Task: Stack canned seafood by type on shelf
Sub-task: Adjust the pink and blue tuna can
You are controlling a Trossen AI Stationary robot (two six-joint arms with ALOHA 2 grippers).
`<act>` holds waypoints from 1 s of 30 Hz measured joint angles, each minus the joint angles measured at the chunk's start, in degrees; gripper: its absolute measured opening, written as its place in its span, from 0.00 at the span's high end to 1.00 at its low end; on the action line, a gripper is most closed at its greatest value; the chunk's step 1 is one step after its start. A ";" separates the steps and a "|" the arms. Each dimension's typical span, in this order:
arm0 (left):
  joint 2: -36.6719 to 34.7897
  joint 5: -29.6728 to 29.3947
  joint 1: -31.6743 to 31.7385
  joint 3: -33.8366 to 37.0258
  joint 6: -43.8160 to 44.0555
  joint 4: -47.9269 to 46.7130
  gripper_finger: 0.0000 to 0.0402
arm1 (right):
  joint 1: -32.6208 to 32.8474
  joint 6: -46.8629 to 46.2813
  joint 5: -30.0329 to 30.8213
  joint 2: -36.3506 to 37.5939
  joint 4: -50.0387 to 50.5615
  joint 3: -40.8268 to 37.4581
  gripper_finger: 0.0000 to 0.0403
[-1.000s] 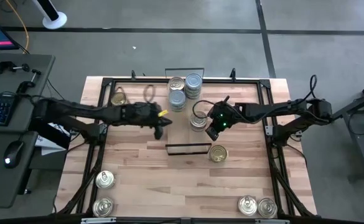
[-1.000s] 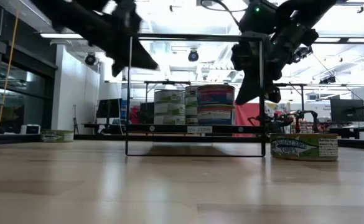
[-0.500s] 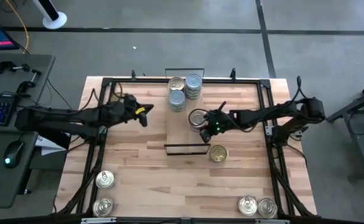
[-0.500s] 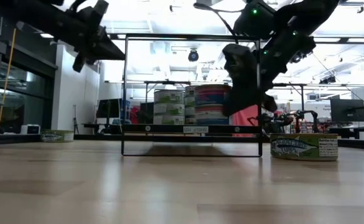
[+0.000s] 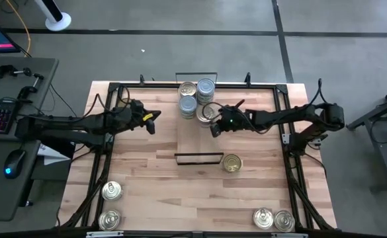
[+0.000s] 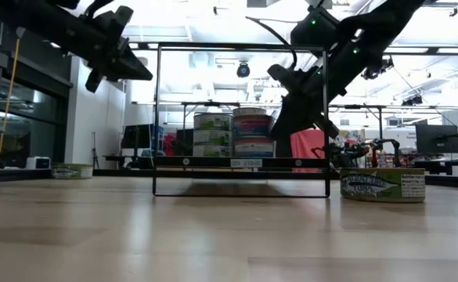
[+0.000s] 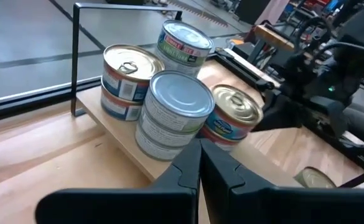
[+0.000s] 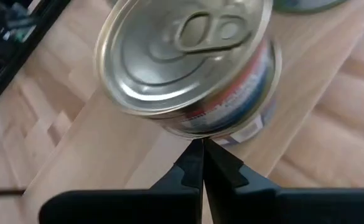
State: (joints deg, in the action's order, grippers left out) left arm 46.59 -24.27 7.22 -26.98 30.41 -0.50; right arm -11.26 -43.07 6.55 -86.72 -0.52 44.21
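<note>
Right claw point(image 5: 214, 127) is clenched w/ nothing in it, tips just beside a gold-topped tin point(image 5: 209, 112) on the shelf point(image 5: 194, 142), next to the stacks point(image 5: 197, 98) at the plank's far end. In the right wrist view that tin point(image 8: 185, 65) looks tilted, maybe mid-nudge; can't be sure. Left claw point(image 5: 151, 123) is also clenched, empty, hovering over the surface point(image 5: 153, 192) left of the shelf.

More tins wait: one point(image 5: 231, 162) by the shelf's near frame, pairs at the near-left point(image 5: 111, 205) and near-right point(image 5: 274, 219) corners.

Handling, prob.: tins are rigid, dense for their size, smooth-walled, so slippery. Best hold is across the side wall, mid-height, jaws level; avoid the pull-tab. Stacks will topple if bumped.
</note>
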 joint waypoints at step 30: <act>-7.61 -3.16 -7.44 -0.04 4.90 -3.21 1.00 | -0.25 -0.62 -3.09 -6.37 -6.67 -0.02 1.00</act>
State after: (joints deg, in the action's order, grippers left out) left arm 38.97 -27.43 -0.22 -27.03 35.30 -3.70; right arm -11.51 -43.69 3.46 -93.09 -7.19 44.18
